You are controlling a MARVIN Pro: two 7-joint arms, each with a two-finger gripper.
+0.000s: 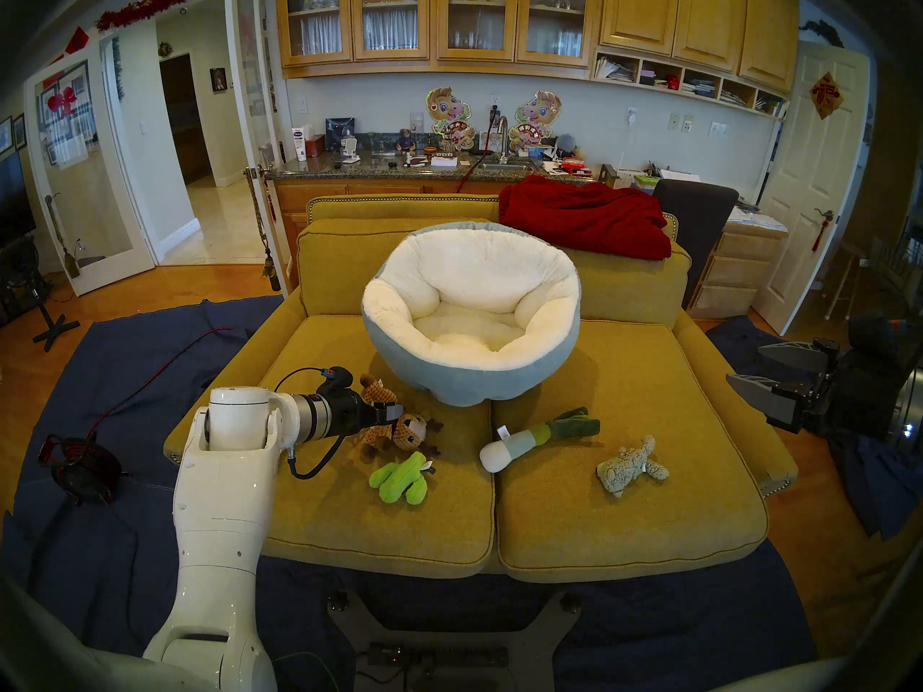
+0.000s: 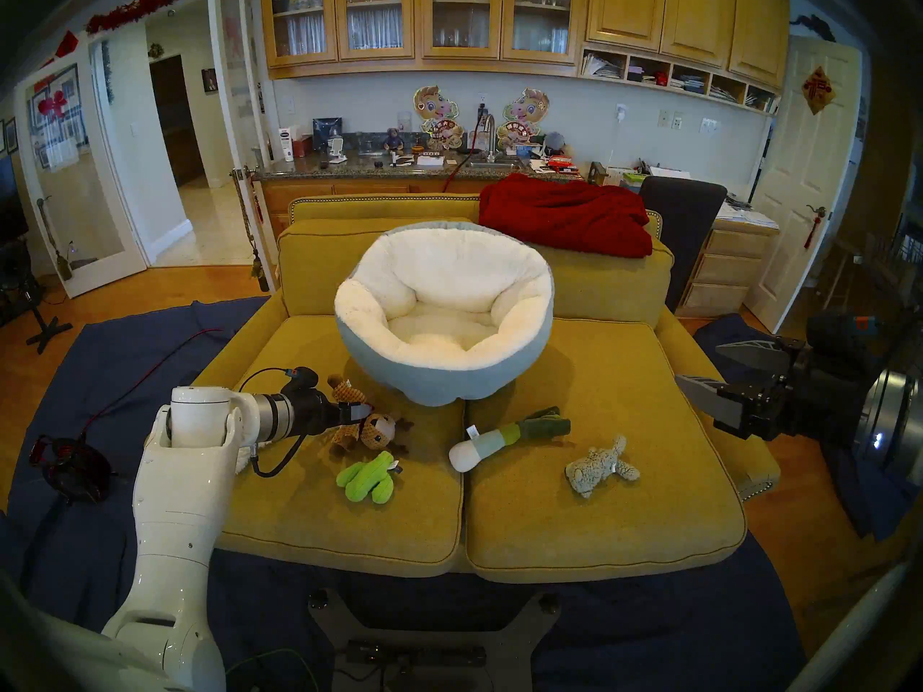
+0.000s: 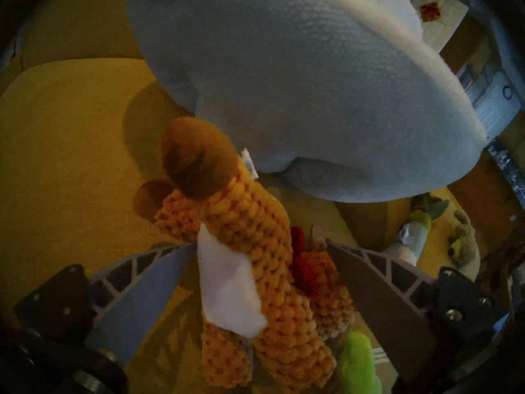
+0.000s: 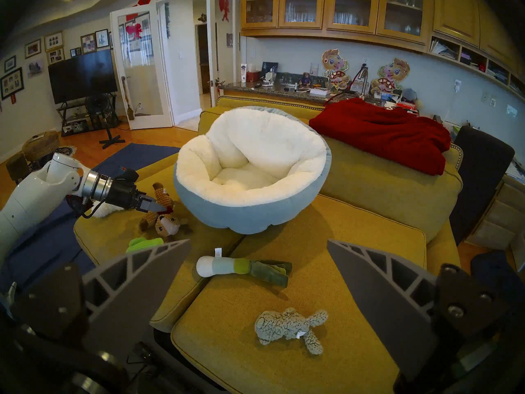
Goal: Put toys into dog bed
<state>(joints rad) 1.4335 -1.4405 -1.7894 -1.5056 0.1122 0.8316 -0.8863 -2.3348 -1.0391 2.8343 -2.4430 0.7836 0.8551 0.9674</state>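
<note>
The left end effector point(image 3: 255, 242) stands spread wide around the reindeer point(image 1: 399, 429) near the sofa's point(image 1: 349, 526) front left, seemingly not yet pinching it. The right end effector point(image 4: 258, 245) hangs released off the right side. The dog bed point(image 1: 472, 376) sits mid-sofa, empty; cactus point(image 1: 399, 479), leek point(image 1: 529, 439) and grey animal point(image 1: 630, 466) lie before it.

wood cabinets point(image 1: 439, 22), granite counter point(image 1: 379, 169), blue rug point(image 1: 125, 356), tv point(image 4: 82, 75).

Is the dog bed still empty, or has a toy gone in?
Empty: only bare cream fleece shows inside the dog bed; the toys seen lie on the sofa cushions.
</note>
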